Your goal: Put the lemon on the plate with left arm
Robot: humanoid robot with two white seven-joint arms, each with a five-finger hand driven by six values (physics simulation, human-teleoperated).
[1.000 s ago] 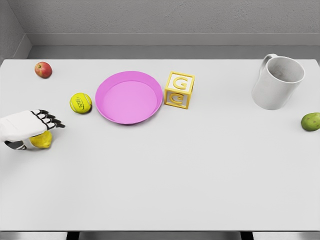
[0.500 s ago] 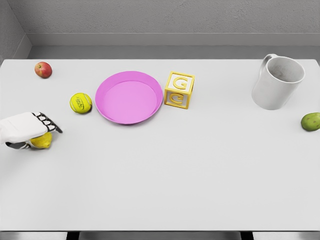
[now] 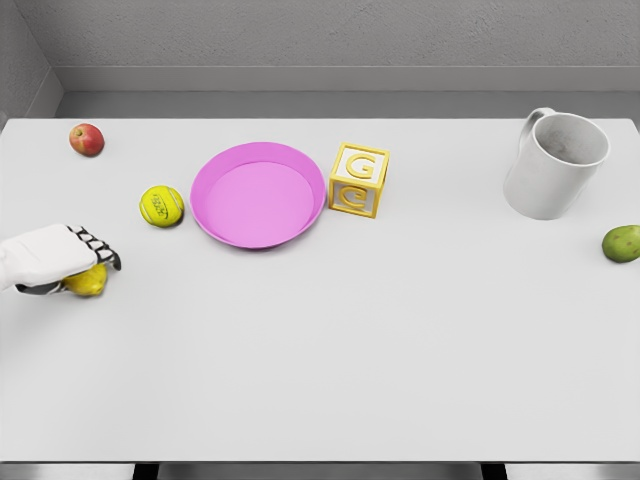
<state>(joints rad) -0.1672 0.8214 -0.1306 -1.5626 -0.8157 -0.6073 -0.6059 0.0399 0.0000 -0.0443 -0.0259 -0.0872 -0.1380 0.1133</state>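
**At the bench's left edge: lemon covered, not yet carried**

Over at the far left of the bench (image 3: 330,350) I see my left hand (image 3: 55,258) lying on top of the lemon (image 3: 87,281); the palm covers most of the fruit and only its lower right part shows yellow beneath the knuckles; the fingers (image 3: 98,245) are curled down over it, so I judge the hand closed around the lemon, though I cannot tell whether the grip is firm or whether the fruit has left the surface; it looks to sit at bench level.

The pink plate (image 3: 215,225) lies well apart from the hand, up and to the right, and holds nothing; so the delivery is all ahead of me; what remains, as I read it, is the lift, the carry across and the release inside the rim.

The tennis ball (image 3: 161,206) sits between the hand and the plate, just beside the plate's left edge; I would want the carry to pass above it; the letter block (image 3: 359,180) stands against the plate's right side; the apple (image 3: 87,139), the mug (image 3: 555,163) and the green fruit (image 3: 621,243) lie well clear of the route.

My right arm is out of view.
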